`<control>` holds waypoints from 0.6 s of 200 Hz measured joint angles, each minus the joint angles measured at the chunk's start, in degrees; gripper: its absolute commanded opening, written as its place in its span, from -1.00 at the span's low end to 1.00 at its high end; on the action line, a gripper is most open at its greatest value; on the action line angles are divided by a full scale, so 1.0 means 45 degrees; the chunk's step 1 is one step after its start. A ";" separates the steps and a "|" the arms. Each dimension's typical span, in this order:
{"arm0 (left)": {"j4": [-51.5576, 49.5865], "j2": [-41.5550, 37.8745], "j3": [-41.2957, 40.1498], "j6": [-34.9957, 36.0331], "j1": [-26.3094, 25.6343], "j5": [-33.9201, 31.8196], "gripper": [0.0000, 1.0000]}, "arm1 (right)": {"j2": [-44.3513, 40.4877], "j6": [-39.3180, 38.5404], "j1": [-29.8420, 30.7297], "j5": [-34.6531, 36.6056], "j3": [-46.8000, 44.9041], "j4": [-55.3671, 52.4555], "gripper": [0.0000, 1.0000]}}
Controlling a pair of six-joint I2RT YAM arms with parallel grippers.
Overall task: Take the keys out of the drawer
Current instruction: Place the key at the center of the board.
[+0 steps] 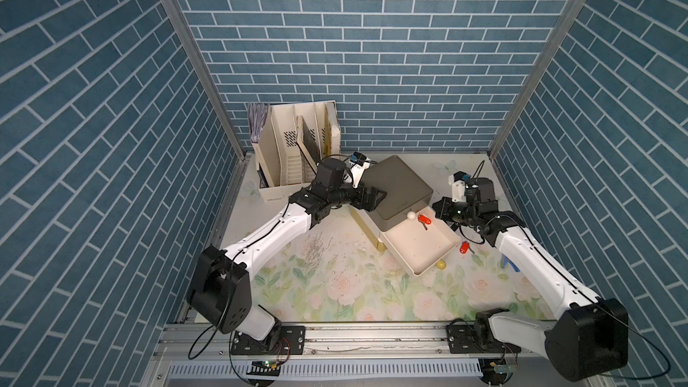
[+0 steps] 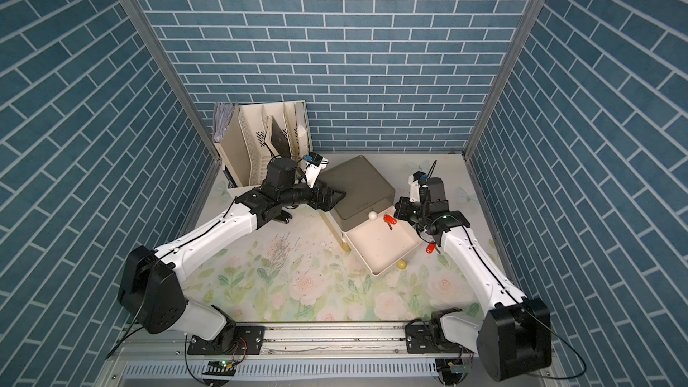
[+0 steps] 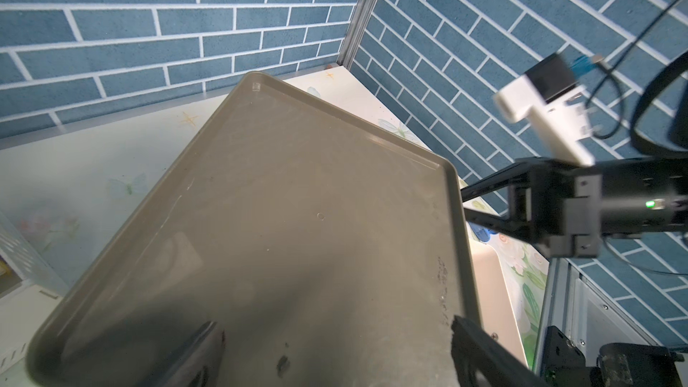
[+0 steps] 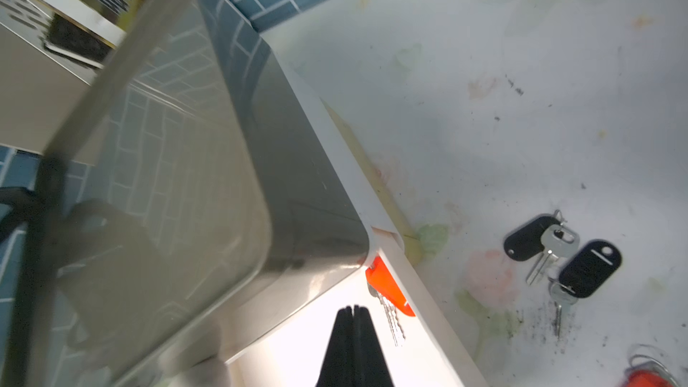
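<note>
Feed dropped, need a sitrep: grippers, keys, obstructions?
Left gripper open on cabinet. Right gripper shut, empty, beside red key in drawer. Second red key on table. Nothing blocking.

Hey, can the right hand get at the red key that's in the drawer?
Probably yes. The red key lies uncovered in the open drawer, tight against its side wall, just beside the right hand. The hand is shut, though, and the wall may crowd one finger.
</note>
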 measured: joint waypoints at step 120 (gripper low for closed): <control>-0.0889 0.1972 0.2555 0.0068 -0.0287 0.0010 0.99 | 0.1005 0.1141 0.0534 0.0627 -0.1015 0.1627 -1.00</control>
